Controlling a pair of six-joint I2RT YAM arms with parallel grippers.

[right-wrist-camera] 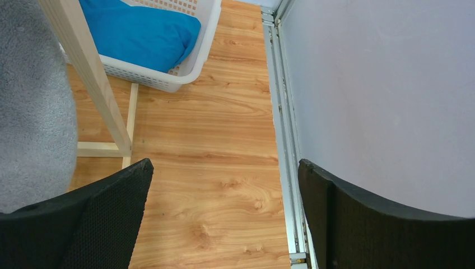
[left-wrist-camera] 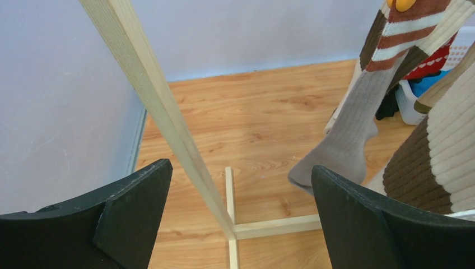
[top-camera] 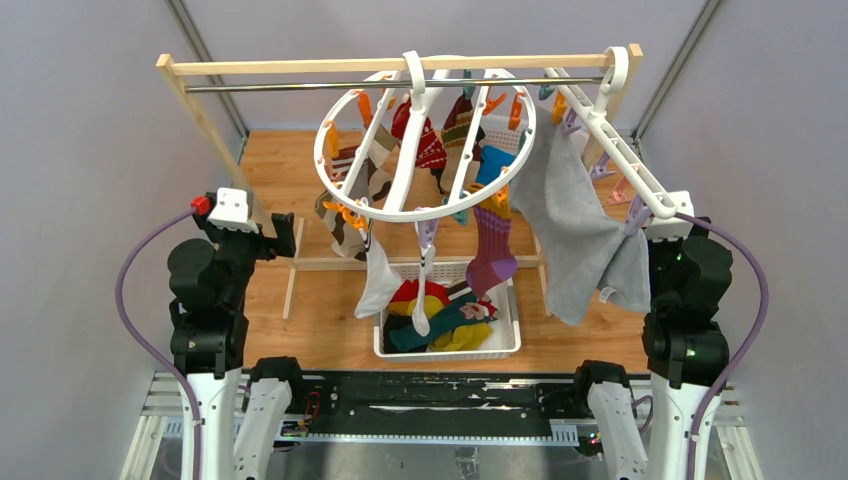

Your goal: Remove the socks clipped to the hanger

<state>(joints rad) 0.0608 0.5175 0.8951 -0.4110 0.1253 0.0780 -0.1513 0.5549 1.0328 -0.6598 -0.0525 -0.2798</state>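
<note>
The hanger (top-camera: 440, 212), a round white ring with orange, teal and purple clips, hangs by its hook from the metal rail. Several socks are clipped to it: a purple-orange one (top-camera: 492, 250) at the front, a white one (top-camera: 378, 280), a brown-cream one (top-camera: 345, 215) on the left and a red patterned one (top-camera: 428, 140) at the back. My left gripper (left-wrist-camera: 241, 166) is open and empty, left of the ring, with a grey-beige sock (left-wrist-camera: 347, 140) and the brown-cream sock (left-wrist-camera: 437, 162) hanging just beyond its right finger. My right gripper (right-wrist-camera: 224, 185) is open and empty, raised at the right wall.
A wooden rack post (left-wrist-camera: 157, 101) slants between my left fingers. A large grey cloth (top-camera: 575, 230) hangs from a straight white clip rack (top-camera: 610, 140) on the right. A white basket (top-camera: 447, 350) with loose socks stands under the ring. Another basket (right-wrist-camera: 185, 73) holds blue fabric.
</note>
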